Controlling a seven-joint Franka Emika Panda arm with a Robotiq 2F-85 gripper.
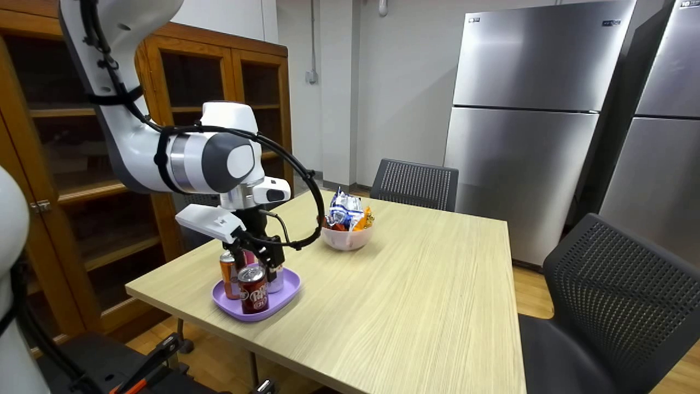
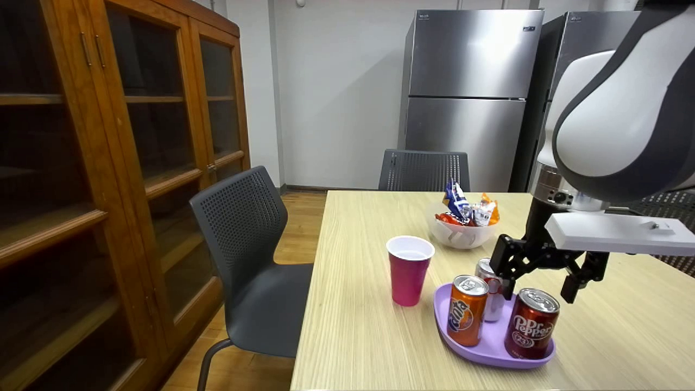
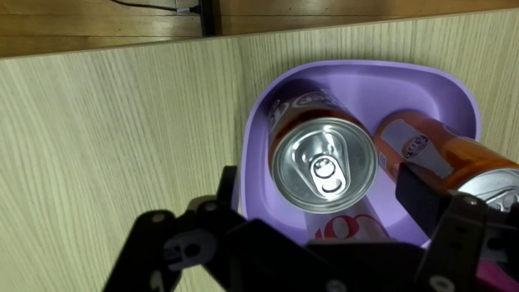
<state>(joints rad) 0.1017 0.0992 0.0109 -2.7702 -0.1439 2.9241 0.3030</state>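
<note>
A dark red Dr Pepper can (image 2: 532,331) (image 3: 324,166) stands upright on a purple tray (image 2: 491,355) (image 3: 369,64). My gripper (image 2: 538,291) (image 3: 322,192) is open just above that can, its fingers apart on either side of the lid with gaps showing in the wrist view. On the same tray are an orange Fanta can (image 2: 467,315) (image 3: 458,150) and a silver-white can (image 2: 493,307) with red lettering, partly hidden behind the others. One black finger (image 3: 421,198) overlaps the Fanta can in the wrist view; whether they touch I cannot tell.
A pink cup (image 2: 408,277) stands beside the tray. Farther back on the wooden table (image 1: 415,284) is a bowl (image 1: 345,239) of wrapped snacks. Dark chairs (image 2: 244,260) surround the table, and the tray sits close to one table edge.
</note>
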